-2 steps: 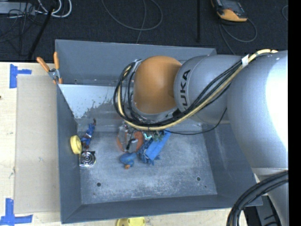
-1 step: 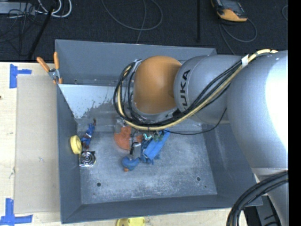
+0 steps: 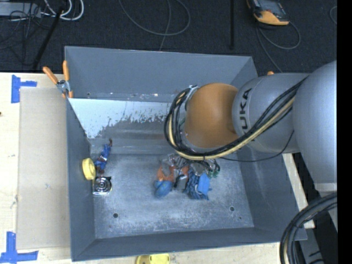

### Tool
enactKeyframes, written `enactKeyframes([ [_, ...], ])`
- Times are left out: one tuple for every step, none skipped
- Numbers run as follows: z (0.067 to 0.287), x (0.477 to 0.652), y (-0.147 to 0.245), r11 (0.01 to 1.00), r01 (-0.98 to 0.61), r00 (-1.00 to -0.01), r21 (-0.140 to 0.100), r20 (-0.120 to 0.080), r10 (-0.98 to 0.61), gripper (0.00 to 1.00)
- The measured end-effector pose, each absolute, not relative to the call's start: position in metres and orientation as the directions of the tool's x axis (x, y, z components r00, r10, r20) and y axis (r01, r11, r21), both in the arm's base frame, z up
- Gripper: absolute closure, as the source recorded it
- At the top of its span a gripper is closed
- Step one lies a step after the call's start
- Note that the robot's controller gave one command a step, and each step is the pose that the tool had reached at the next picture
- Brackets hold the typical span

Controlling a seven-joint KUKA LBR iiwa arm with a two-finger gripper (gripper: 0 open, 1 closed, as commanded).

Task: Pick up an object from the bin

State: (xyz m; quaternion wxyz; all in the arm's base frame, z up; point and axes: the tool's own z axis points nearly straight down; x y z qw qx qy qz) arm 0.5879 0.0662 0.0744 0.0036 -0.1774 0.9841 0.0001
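My gripper (image 3: 180, 171) reaches down from under the arm's orange cover into a small heap at the middle of the bin floor. A rounded blue piece (image 3: 163, 188) lies at the heap's front left. An angular blue piece (image 3: 201, 185) lies at its front right. A small orange bit (image 3: 163, 173) sits just left of the gripper, and a green bit (image 3: 213, 171) pokes out on the right. The gripper stands among these pieces and touches or nearly touches them. The cover hides most of it.
Against the bin's left wall lie a yellow round thing (image 3: 88, 168), a small blue thing (image 3: 102, 158) and a shiny metal thing (image 3: 102, 186). The arm spans the bin's right side, with cables looped around the cover.
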Motion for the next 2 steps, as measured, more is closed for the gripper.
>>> enactKeyframes([
  [0.0744, 0.5879, 0.0662, 0.937, -0.348, -0.937, -0.001, -0.007, -0.348, 1.00],
  [0.0775, 0.5863, 0.0660, 0.938, -0.348, -0.938, 0.000, -0.004, -0.348, 0.00],
])
